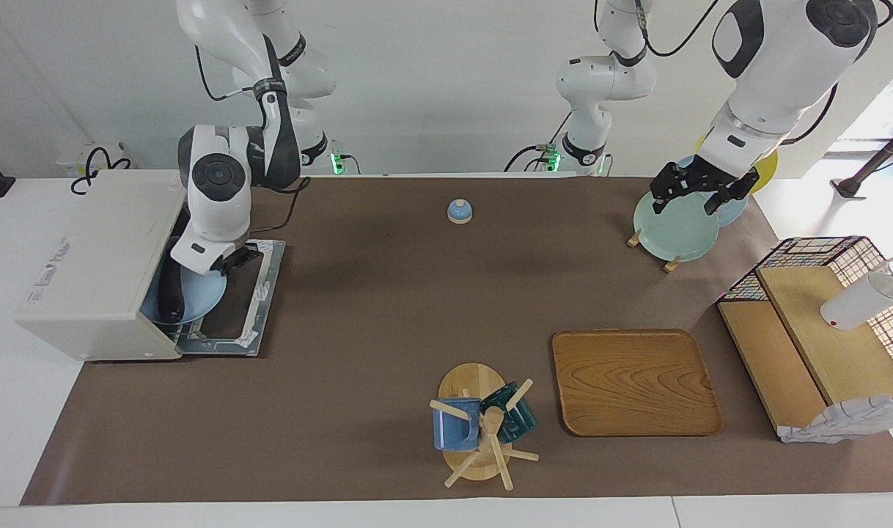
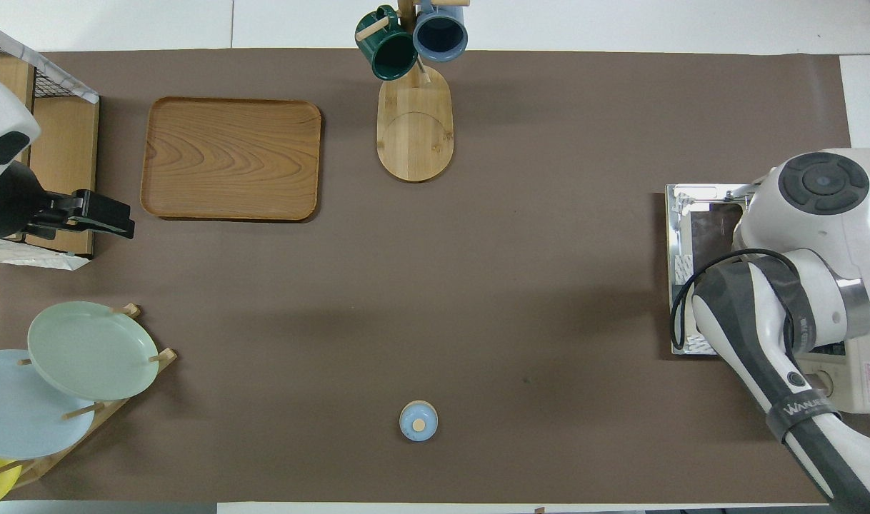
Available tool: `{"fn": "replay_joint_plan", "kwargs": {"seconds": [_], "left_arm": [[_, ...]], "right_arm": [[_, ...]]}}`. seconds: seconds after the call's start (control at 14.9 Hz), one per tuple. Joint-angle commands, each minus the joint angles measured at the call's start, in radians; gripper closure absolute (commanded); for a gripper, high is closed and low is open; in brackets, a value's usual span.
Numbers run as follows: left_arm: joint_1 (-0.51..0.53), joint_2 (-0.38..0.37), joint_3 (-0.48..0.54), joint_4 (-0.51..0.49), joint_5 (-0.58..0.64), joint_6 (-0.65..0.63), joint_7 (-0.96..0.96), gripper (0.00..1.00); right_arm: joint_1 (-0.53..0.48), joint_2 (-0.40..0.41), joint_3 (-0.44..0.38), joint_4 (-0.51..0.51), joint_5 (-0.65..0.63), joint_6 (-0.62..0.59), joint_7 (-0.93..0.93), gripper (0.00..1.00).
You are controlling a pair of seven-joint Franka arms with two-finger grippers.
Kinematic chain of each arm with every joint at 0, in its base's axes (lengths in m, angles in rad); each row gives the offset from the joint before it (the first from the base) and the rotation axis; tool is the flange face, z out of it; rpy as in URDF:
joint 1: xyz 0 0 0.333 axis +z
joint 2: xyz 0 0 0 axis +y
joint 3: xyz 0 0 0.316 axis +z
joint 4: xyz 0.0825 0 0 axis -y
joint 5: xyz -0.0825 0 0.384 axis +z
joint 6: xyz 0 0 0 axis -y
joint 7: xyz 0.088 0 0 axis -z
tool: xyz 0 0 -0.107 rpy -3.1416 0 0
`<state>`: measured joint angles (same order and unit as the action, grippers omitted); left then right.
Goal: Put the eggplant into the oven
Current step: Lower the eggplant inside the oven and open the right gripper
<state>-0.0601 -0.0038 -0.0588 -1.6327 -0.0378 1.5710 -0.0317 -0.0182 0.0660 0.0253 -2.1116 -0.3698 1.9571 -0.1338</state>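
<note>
Right tool (image 1: 225, 264) clamped on a blue plate (image 1: 197, 297) carrying the eggplant (image 1: 169, 293), lengthwise across the oven (image 1: 94, 264) mouth, half inside; left tool (image 1: 699, 192) apart, waiting.

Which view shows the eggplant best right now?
The facing view: the eggplant lies dark on the blue plate that the right gripper pushes into the oven. In the overhead view the right arm hides it; only the oven's open door shows.

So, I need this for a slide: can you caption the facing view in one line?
Right gripper slides a blue plate carrying the eggplant into the open oven; open left gripper waits above the plate rack.
</note>
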Motion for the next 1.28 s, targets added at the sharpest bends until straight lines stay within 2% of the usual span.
{"fn": "replay_joint_plan", "kwargs": {"seconds": [0.0, 0.4, 0.47, 0.54, 0.6, 0.74, 0.94, 1.14, 1.21], "left_arm": [[-0.004, -0.002, 0.005, 0.011, 0.019, -0.012, 0.001, 0.00], [-0.004, -0.002, 0.005, 0.011, 0.019, -0.014, 0.003, 0.00], [-0.004, -0.002, 0.005, 0.011, 0.019, -0.014, 0.001, 0.00], [-0.004, -0.002, 0.005, 0.011, 0.019, -0.012, 0.003, 0.00], [-0.004, -0.002, 0.005, 0.011, 0.019, -0.012, 0.003, 0.00], [-0.004, -0.002, 0.005, 0.011, 0.019, -0.012, 0.001, 0.00], [-0.004, -0.002, 0.005, 0.011, 0.019, -0.014, 0.003, 0.00], [-0.004, -0.002, 0.005, 0.011, 0.019, -0.012, 0.001, 0.00], [-0.004, -0.002, 0.005, 0.011, 0.019, -0.012, 0.001, 0.00]], "right_arm": [[-0.051, -0.026, 0.015, -0.051, 0.049, 0.026, -0.020, 1.00], [-0.074, -0.038, 0.015, -0.088, 0.086, 0.052, -0.041, 1.00], [-0.084, -0.038, 0.015, -0.088, 0.086, 0.055, -0.046, 0.93], [-0.089, -0.038, 0.015, -0.088, 0.086, 0.055, -0.046, 0.70], [-0.089, -0.038, 0.016, -0.088, 0.088, 0.054, -0.046, 0.63], [-0.083, -0.034, 0.016, -0.074, 0.092, 0.043, -0.044, 0.58], [-0.066, -0.035, 0.022, -0.048, 0.159, 0.022, -0.050, 0.58], [-0.014, -0.015, 0.022, 0.022, 0.207, -0.035, -0.043, 0.59], [0.009, -0.014, 0.022, 0.027, 0.219, -0.024, -0.037, 0.62]]}}
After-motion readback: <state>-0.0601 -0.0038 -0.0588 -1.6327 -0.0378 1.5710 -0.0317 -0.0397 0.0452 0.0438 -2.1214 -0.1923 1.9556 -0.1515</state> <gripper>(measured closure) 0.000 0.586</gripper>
